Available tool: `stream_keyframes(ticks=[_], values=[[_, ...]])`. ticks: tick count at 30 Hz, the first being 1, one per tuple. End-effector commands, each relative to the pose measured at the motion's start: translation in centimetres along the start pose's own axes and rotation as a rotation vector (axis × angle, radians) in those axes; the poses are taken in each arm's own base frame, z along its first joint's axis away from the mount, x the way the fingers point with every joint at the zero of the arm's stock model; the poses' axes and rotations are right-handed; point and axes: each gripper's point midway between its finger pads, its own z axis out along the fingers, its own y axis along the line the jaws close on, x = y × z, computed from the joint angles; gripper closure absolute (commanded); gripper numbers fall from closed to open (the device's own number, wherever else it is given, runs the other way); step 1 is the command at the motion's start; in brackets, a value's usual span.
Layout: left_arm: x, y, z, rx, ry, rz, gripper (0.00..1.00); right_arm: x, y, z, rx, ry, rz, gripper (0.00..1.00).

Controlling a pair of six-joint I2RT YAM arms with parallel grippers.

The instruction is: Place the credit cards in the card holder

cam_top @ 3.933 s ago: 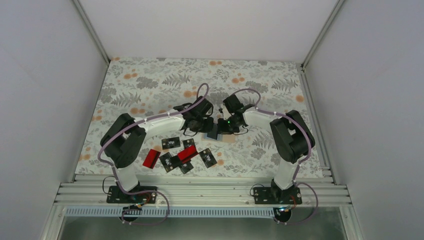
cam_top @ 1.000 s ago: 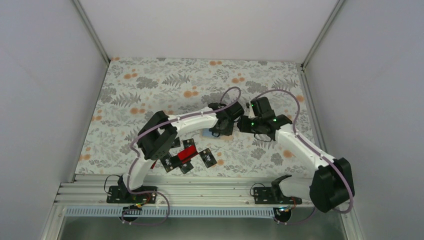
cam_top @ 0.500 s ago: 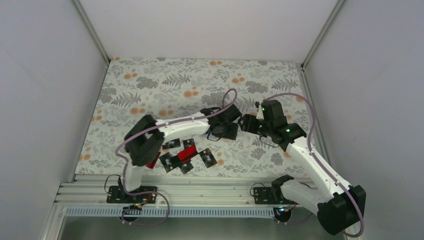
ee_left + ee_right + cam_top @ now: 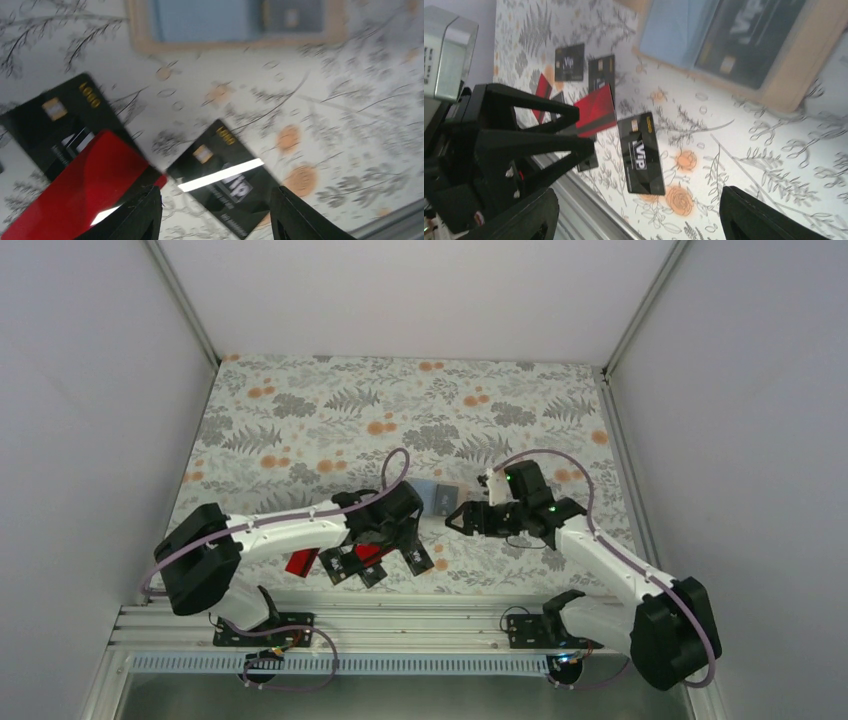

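Cards point(image 4: 225, 175), glossy flat rectangles, lie near spread left claw point(image 4: 215, 212) and spread right claw point(image 4: 639, 200).

The whole worktop point(image 4: 300, 410) is seen from high above its near edge. Both wrist views are angled down at close range; the card holder point(image 4: 200, 20) and one black card point(image 4: 225, 180) are shared.

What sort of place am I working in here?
Likely a robot test cell, not a home: plain white walls enclose a floral-cloth worktop, with aluminium rails along its near edge.
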Motion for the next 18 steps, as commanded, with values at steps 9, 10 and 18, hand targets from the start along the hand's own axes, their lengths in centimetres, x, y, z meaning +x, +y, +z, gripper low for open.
stream_keyframes(ticks=[9, 10, 18], values=[[-2.2, -1.2, 2.8, 0.048, -0.070, 0.130, 0.46, 6.3, -2.7, 2.4, 0.033, 0.190, 0.102, 0.19], [-2.3, -1.3, 3.3, 0.059, -0.064, 0.134, 0.46, 6.7, -2.7, 2.4, 0.029, 0.201, 0.111, 0.19], [-1.3, -0.2, 6.6, 0.041, 0.009, 0.146, 0.47, 8.0, -2.3, 1.6, 0.024, 0.224, 0.139, 0.18]])
